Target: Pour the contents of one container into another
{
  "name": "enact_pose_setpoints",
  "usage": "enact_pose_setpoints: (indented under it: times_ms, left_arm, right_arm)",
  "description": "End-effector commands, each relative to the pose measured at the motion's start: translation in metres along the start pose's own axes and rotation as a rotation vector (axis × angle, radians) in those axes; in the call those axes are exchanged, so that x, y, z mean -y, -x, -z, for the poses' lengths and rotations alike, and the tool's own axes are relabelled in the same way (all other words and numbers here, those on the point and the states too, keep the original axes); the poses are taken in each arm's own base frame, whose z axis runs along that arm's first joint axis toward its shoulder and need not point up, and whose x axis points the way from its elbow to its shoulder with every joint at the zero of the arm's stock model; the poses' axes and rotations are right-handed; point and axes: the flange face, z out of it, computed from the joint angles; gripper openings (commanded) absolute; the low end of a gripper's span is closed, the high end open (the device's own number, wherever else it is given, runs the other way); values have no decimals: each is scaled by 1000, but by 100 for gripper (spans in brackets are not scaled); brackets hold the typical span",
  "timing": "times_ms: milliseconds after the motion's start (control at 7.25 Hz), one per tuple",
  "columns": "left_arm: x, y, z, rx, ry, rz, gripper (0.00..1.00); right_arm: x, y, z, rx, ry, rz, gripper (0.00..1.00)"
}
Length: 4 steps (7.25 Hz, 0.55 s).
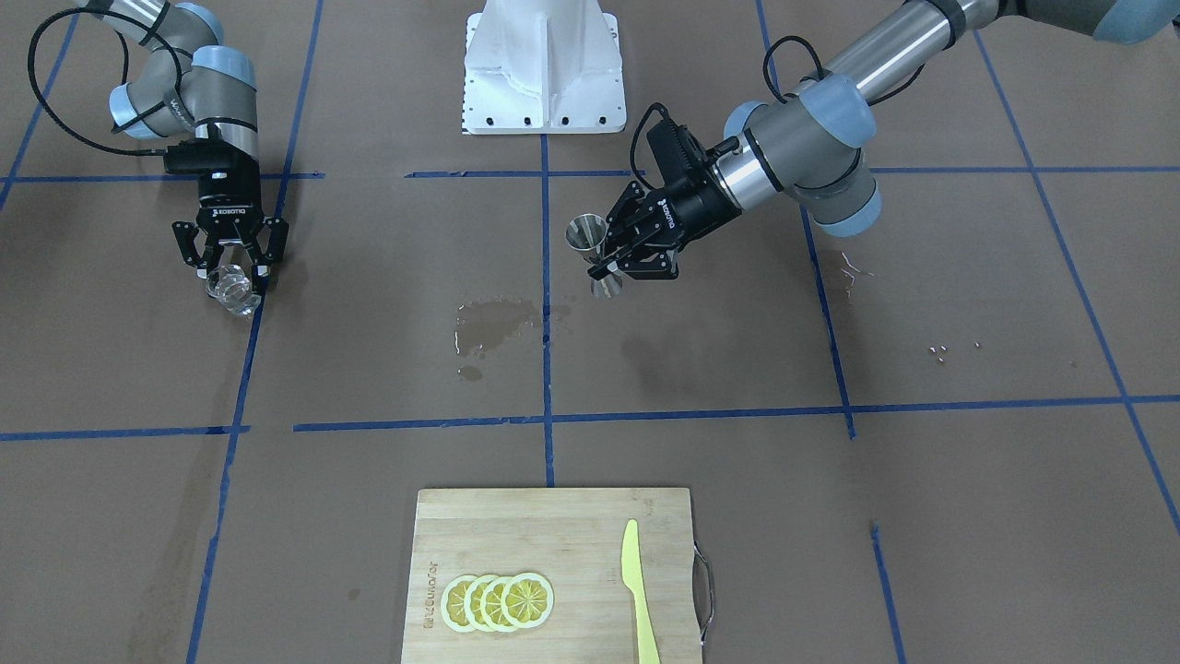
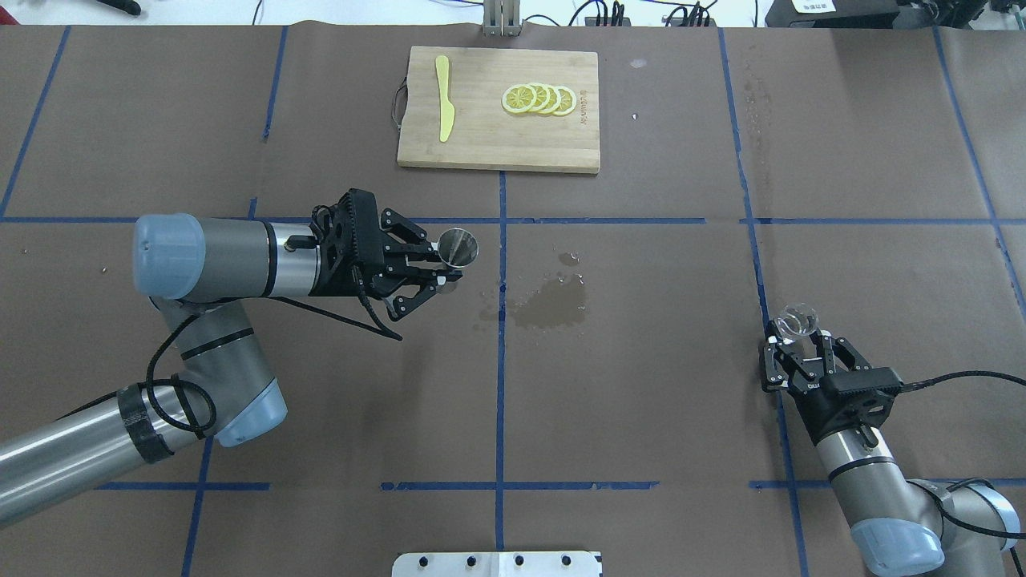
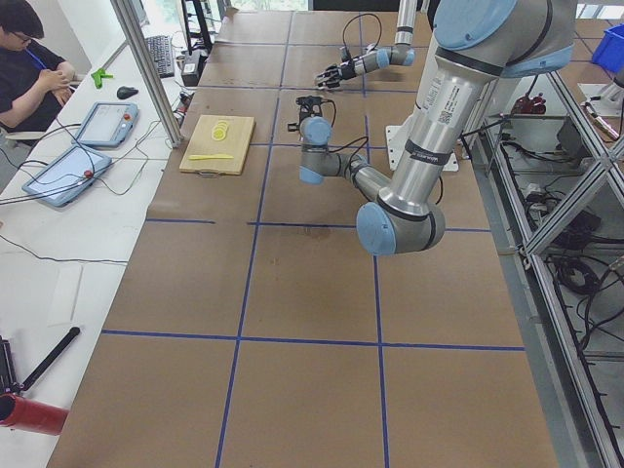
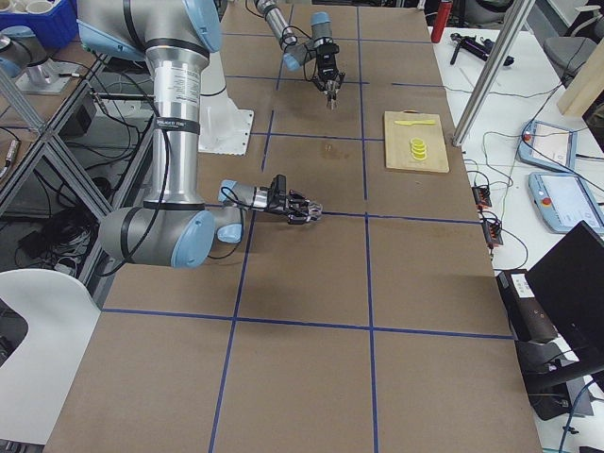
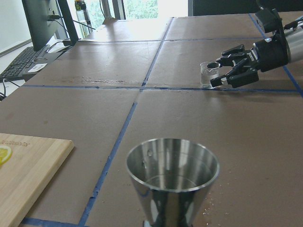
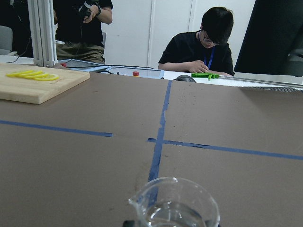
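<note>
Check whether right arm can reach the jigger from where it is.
Probably yes: left gripper holds the jigger upright near mid-table, and only a wet patch lies between it and the right gripper.

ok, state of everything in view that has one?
steel jigger: upright, clamped at its waist by left claw
glass tumbler: upright, liquid inside, flanked by right claw; grip unclear
spill: wet, between the two claws
lemon slices: fanned on cutting board
yellow knife: flat on board
</note>
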Motion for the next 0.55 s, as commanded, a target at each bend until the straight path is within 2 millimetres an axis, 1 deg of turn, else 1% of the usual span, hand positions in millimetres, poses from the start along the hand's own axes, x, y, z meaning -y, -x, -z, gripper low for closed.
enact_pose_setpoints:
  times_ms: [0,138,276,414]
  left_arm:
    - [0,0,0,1,0,0,0]
    - [0,0,0,1,0,0,0]
    - [0,0,0,1,0,0,0]
    - [0,0,1,1,0,0,0]
  right_arm:
    - [0,0,0,0,0,-1,58]
    - [0,1,0,1,0,-2,55]
    - [0,1,0,1,0,-2,39]
    - [1,4,0,3,-1,-6,29]
